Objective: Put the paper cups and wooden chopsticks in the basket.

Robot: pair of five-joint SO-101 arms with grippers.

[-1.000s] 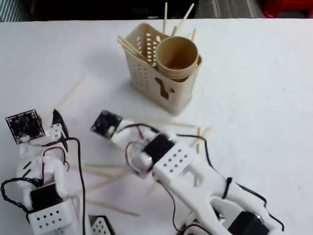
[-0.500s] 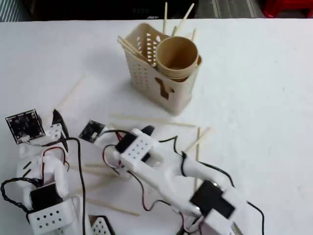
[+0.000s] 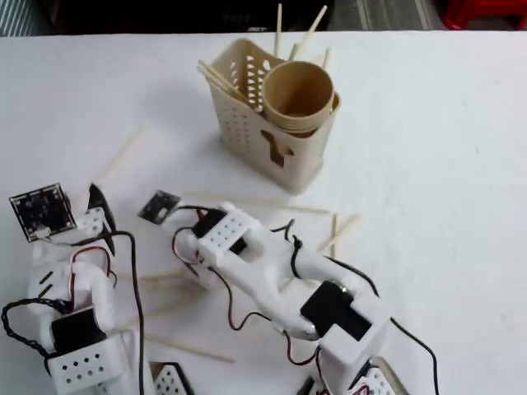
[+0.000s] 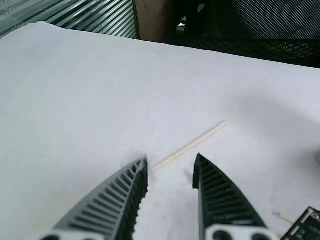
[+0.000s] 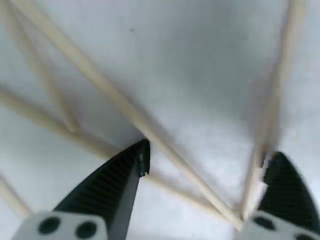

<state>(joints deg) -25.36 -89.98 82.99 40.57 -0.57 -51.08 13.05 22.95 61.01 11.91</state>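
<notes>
Swung leftward since the earlier frames, the right tool (image 5: 207, 156) hung spread over crossed wooden chopsticks (image 5: 120, 105) on the surface (image 3: 445, 164), lower centre-left of the high view; closing there could have pinched several sticks or scattered them.

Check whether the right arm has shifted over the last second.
Yes. In the high view the right arm has swung left: its wrist was below the basket's right half and is now below its left edge, nearer the left arm.
</notes>
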